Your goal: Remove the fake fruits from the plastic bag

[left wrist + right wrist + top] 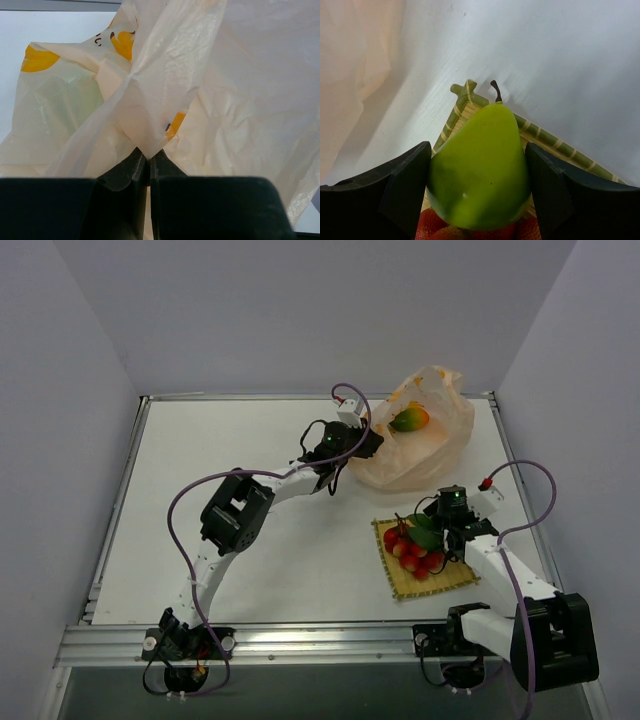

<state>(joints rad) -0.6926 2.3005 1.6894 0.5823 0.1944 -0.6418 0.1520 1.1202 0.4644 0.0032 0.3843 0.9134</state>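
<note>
The pale peach plastic bag (440, 445) stands at the back right with the green-orange mango (410, 419) showing in its open top. My left gripper (362, 445) is shut on a fold of the bag's near-left edge; in the left wrist view the film (225, 90) is pinched between the closed jaws (148, 151). A faint green shape (70, 95) shows through the film. My right gripper (440, 525) hangs over the yellow mat (455, 580). In the right wrist view it (477, 147) is shut on a green pear-shaped fruit (480, 170) above the red berry bunch (435, 227), which lies on the mat (412, 552).
The woven mat's corner (465, 95) lies just beyond the green fruit. The bag's side (350, 75) is to the left of my right gripper. White table, raised rim at the back (300, 397), grey walls on three sides.
</note>
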